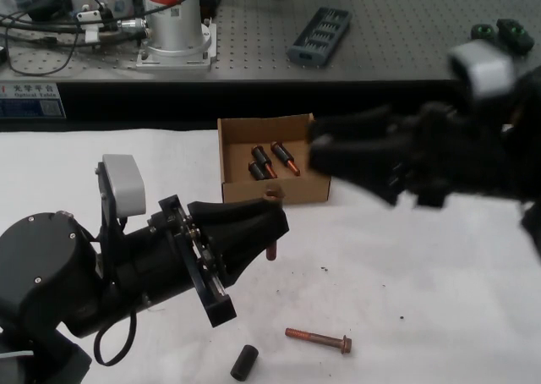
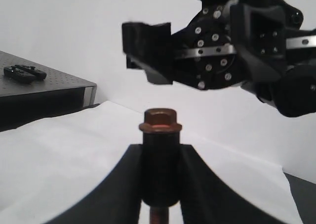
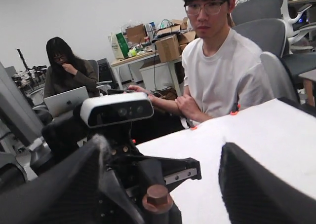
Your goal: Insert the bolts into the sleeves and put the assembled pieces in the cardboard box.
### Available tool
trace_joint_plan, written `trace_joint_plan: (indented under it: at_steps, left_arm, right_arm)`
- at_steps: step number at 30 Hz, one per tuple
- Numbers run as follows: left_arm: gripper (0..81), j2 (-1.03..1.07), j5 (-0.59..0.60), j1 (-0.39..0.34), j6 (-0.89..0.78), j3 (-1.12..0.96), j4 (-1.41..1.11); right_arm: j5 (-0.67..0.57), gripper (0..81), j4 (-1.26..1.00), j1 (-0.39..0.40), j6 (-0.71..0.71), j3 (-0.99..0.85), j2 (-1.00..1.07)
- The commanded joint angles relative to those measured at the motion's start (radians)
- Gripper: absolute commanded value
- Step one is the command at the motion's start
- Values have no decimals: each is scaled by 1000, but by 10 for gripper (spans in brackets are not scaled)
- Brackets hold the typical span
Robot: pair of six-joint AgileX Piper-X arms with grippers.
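In the high view, the left gripper (image 1: pixel 272 213) is held well above the white cloth (image 1: pixel 406 274), just in front of the cardboard box (image 1: pixel 245 191). The copper shank of the held bolt (image 1: pixel 271 250) sticks out below its fingers. Three assembled pieces (image 1: pixel 284 158) lie inside the box. The right gripper (image 1: pixel 317 143) hangs at the box's right side; from here we cannot tell how its fingers stand. Nearer to us on the cloth lie a loose bolt (image 1: pixel 319 340) and a loose sleeve (image 1: pixel 244 362), close to each other but not touching.

In the left wrist view, the left gripper's two fingers are closed tight on the held sleeve (image 2: pixel 160 174), which stands upright between them. The bolt runs through it: the flanged head rests on the sleeve's top rim and a bit of shank shows beneath. The right gripper hovers above and beyond the bolt head, well clear of it.

In the right wrist view, the right gripper's fingers (image 3: pixel 261 184) stand wide apart with nothing held between them. Through the gap, farther off, we see the bolt head sitting in the left gripper, and above it the left arm's wrist camera (image 3: pixel 116 109). The white cloth stretches away behind.
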Motion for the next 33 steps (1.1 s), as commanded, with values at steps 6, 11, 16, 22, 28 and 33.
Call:
trace_joint_plan:
  at_steps: [6, 11, 16, 22, 28, 33]
  left_arm:
    - [6, -7, -112, 7, -171, -25, 2]
    - [6, -13, -90, 12, -274, -115, 217]
    - [6, -39, -134, 12, -222, -253, 482]
    - [6, -53, -286, 12, 2, -517, 1038]
    - [6, -35, -562, 15, 169, -804, 1420]
    - [6, 72, -570, 21, 168, -1047, 1626]
  right_arm:
    - [-25, 502, -116, -6, 294, 55, -229]
    - [80, 502, -200, 63, 352, 213, -426]
    - [137, 502, -194, 75, 403, 365, -625]
    - [175, 502, -87, 75, 405, 524, -802]
    - [177, 502, -88, 75, 395, 644, -889]
    - [177, 502, -123, 75, 373, 676, -918]
